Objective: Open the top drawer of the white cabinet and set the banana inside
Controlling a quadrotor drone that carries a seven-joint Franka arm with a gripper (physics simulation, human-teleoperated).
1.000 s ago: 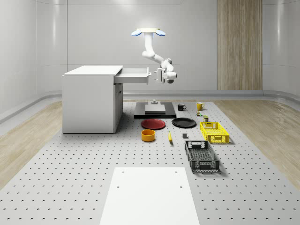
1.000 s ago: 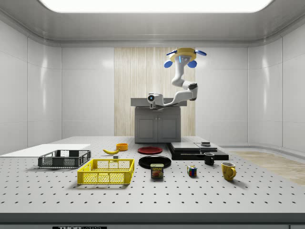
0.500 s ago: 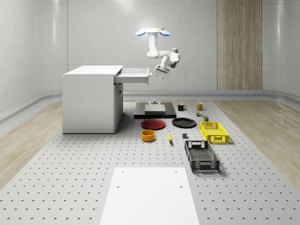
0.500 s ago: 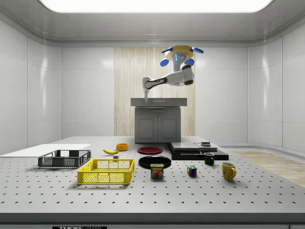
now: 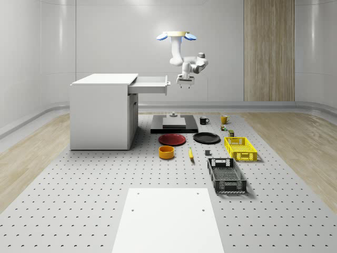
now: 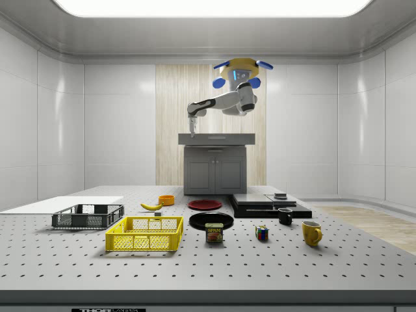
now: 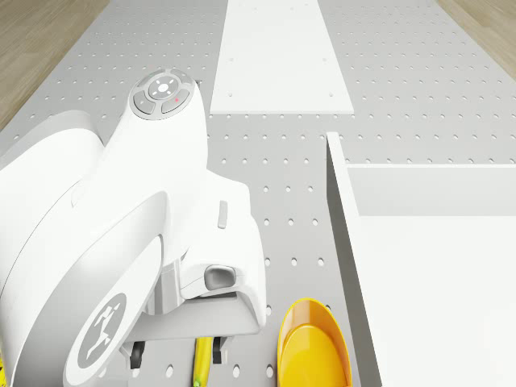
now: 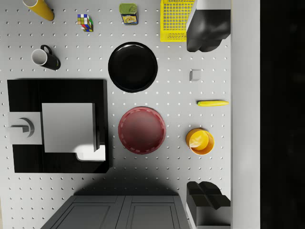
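Whole-scene: my drone [image 5: 176,36] hovers beside the open drawer [image 5: 150,84], hand [image 5: 185,84] pointing down, empty. Side: SPAM can [image 6: 214,233] readable; banana [image 6: 151,206] on the surface [image 6: 273,266]. Wrist: fingers [image 8: 206,29] apart, touching nothing, banana below.

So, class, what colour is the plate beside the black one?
Dark red plate, beside the black plate; clearest in the wrist view.

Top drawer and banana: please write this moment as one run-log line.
top drawer: open | banana: on table | drone: hovering beside drawer | claw: empty
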